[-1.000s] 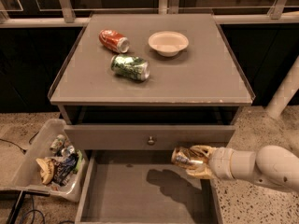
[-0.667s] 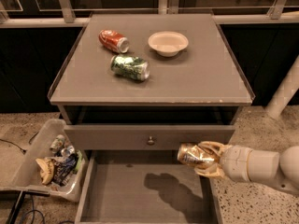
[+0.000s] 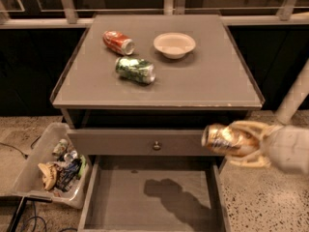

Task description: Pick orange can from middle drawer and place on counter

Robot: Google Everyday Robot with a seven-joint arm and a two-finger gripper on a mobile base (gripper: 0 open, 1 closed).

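My gripper (image 3: 241, 141) is shut on the orange can (image 3: 226, 139), a dented gold-brown can held on its side. It hangs in the air to the right of the closed drawer front, above the right wall of the open middle drawer (image 3: 120, 197). The drawer's grey bottom is bare and carries the shadow of the can and arm. The counter (image 3: 203, 76) lies above and behind the can, a large flat grey top.
On the counter lie a red can (image 3: 118, 42), a green can (image 3: 135, 70) and a white bowl (image 3: 174, 44). The drawer front with a small knob (image 3: 156, 145) is shut. A clear bin of trash (image 3: 53, 166) stands on the floor at the left.
The gripper has lifted the orange can up and to the right, out of the drawer. Its shadow on the drawer bottom has shifted with it.
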